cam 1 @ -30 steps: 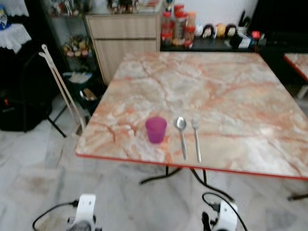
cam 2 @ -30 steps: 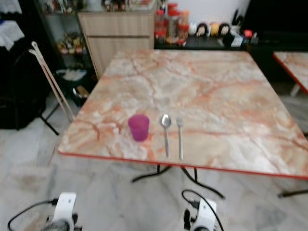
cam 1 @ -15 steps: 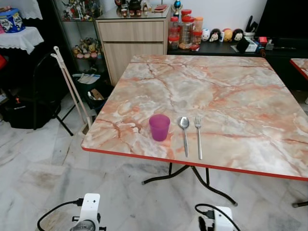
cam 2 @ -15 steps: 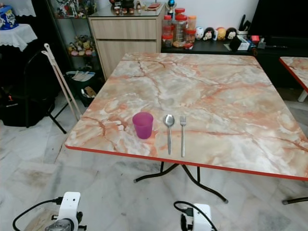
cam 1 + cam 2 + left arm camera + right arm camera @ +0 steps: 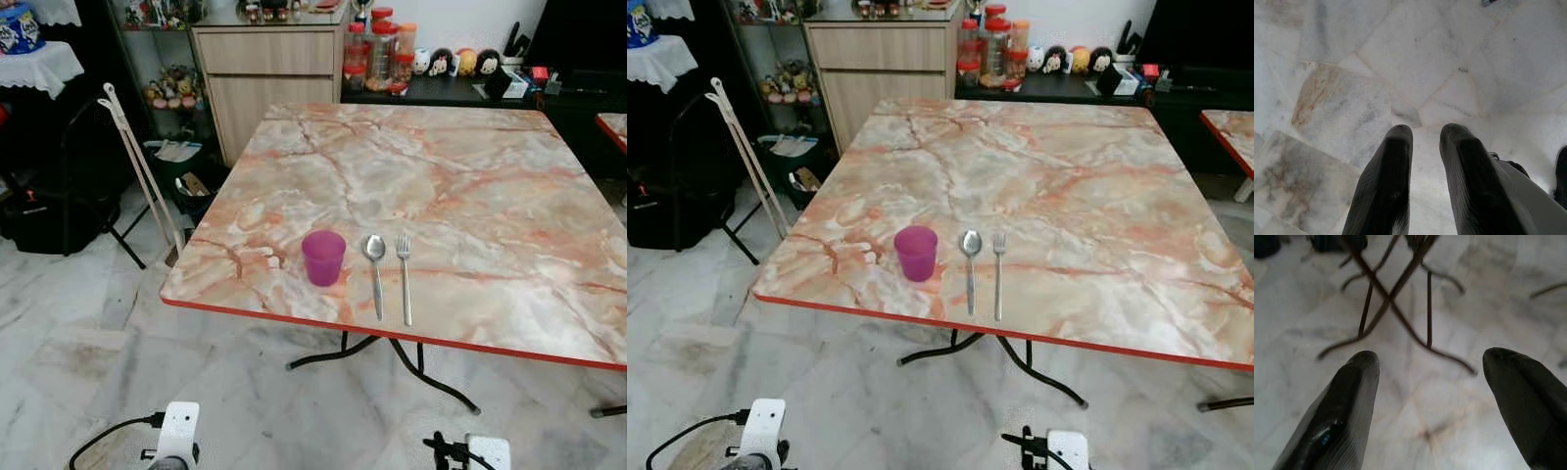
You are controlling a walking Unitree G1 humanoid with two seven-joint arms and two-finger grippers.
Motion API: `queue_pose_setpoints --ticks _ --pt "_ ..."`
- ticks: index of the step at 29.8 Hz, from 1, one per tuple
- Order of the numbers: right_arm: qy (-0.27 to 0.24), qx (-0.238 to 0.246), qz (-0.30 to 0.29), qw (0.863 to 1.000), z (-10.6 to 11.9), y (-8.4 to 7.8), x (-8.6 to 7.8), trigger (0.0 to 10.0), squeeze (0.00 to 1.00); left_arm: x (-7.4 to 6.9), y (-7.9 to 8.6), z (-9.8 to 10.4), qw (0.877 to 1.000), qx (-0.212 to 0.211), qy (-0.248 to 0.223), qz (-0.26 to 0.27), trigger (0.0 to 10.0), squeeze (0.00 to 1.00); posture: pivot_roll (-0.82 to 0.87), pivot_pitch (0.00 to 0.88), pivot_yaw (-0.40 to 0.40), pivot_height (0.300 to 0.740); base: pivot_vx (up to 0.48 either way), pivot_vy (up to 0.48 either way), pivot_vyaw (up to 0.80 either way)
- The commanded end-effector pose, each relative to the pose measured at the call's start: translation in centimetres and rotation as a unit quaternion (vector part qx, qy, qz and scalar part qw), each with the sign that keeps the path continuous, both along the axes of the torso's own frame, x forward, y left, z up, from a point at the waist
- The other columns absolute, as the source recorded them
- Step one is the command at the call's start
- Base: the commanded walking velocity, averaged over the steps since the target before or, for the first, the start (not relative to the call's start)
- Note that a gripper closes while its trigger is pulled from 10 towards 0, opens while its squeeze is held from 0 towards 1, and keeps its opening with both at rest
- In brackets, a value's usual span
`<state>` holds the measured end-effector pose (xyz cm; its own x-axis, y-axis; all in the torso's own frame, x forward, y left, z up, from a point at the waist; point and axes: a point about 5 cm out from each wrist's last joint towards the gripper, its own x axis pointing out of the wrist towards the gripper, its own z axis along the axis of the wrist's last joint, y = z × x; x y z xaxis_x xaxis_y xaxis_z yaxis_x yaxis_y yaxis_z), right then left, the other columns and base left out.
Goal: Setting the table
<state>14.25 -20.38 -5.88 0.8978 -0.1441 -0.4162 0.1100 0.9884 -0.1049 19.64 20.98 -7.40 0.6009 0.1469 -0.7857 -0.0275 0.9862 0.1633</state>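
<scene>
A purple cup [image 5: 323,258] stands upright near the front edge of the marble-patterned table [image 5: 470,176]. Just right of it lie a spoon [image 5: 376,274] and a fork [image 5: 405,279], side by side, handles toward me. Both arms hang low in front of the table, below its top. In the left wrist view, my left gripper [image 5: 1426,134] points at the floor tiles, its fingers close together and holding nothing. In the right wrist view, my right gripper [image 5: 1430,362] is open wide and empty, facing the table's dark metal legs [image 5: 1391,298].
A wooden cabinet [image 5: 269,73] and a dark shelf with jars [image 5: 372,59] stand behind the table. A folded white stand [image 5: 137,166] and a black bag [image 5: 49,220] are on the left. Another table's corner [image 5: 615,127] shows at the right. Marble floor [image 5: 98,362] lies between me and the table.
The whole picture has shifted slightly, so the camera moved. The cup, spoon and fork keep their places on the table. My right wrist sits lower in the picture.
</scene>
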Motion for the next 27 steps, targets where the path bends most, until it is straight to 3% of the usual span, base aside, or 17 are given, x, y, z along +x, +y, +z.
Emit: queue_pose_setpoints --ticks 1,6,9,13,14,15,18,27 --pt "-0.031 -0.010 0.010 0.999 0.9 0.0 0.6 10.0 0.00 0.0 0.4 0.1 1.000 0.008 0.002 -0.006 10.0 0.00 -0.07 0.000 0.041 0.740 0.000 0.000 0.00" --pt "-0.089 -0.030 0.043 0.995 2.9 0.4 2.0 10.0 0.00 0.0 0.3 0.1 1.000 0.007 0.002 -0.010 10.0 0.00 -0.07 0.000 0.039 0.740 0.000 0.000 0.00" --pt "-0.137 -0.033 0.051 0.989 4.9 0.7 3.9 10.0 0.00 -0.1 0.2 0.0 1.000 0.008 0.003 -0.011 10.0 0.00 -0.07 0.000 0.037 0.740 0.000 0.000 0.00" --pt "-0.142 -0.033 0.052 0.988 5.2 0.8 4.1 10.0 0.00 -0.1 0.2 0.0 1.000 0.007 0.003 -0.011 10.0 0.00 -0.07 0.000 0.037 0.740 0.000 0.000 0.00" --pt "-0.163 -0.034 0.055 0.984 6.2 0.9 5.4 10.0 0.00 0.0 0.1 0.0 1.000 0.007 0.003 -0.012 10.0 0.00 -0.07 0.000 0.030 0.740 0.000 0.000 0.00" --pt "-0.163 -0.034 0.055 0.984 6.2 0.9 5.4 10.0 0.00 0.0 0.1 0.0 1.000 0.007 0.003 -0.012 10.0 0.00 -0.07 0.000 0.030 0.740 0.000 0.000 0.00" --pt "-0.220 -0.026 0.056 0.974 9.4 1.4 9.0 10.0 0.00 0.2 -0.2 0.1 1.000 0.003 -0.003 -0.007 10.0 0.00 -0.06 0.000 0.017 0.740 0.000 0.000 0.00" --pt "-0.243 -0.014 0.055 0.968 11.4 1.9 11.0 10.0 0.00 0.4 -0.3 0.1 1.000 -0.001 -0.007 0.004 10.0 0.00 -0.05 0.000 0.008 0.740 0.000 0.000 0.00"
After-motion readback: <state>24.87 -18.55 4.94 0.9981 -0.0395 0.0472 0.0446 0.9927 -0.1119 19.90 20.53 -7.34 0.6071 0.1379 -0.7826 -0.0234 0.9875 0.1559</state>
